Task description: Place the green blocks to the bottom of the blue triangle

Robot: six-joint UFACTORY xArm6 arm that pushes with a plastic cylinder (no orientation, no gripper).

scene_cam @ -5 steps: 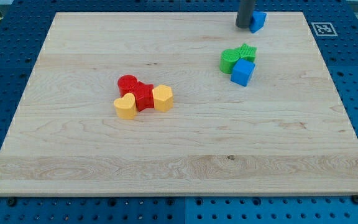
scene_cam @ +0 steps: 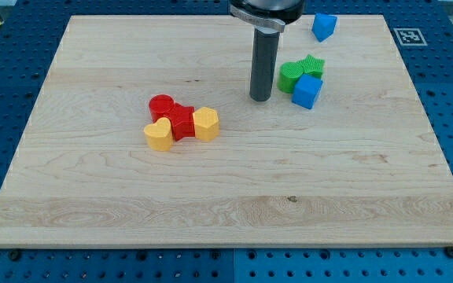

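Observation:
A green round block (scene_cam: pixel 289 76) and a green star block (scene_cam: pixel 313 65) sit touching each other at the upper right of the wooden board (scene_cam: pixel 93 196). A blue cube-like block (scene_cam: pixel 307 91) rests against their lower side. A small blue triangle block (scene_cam: pixel 324 26) lies near the board's top edge, above them. My tip (scene_cam: pixel 260 98) stands on the board just left of the green round block, a small gap apart from it.
A cluster left of centre holds a red round block (scene_cam: pixel 162 105), a second red block (scene_cam: pixel 182 123), a yellow heart block (scene_cam: pixel 159 135) and a yellow hexagon block (scene_cam: pixel 206 123). A black-and-white marker (scene_cam: pixel 407 36) is at the board's top right corner.
My tip has moved from beside the blue triangle at the top edge down and left to the left side of the green round block. No block has moved.

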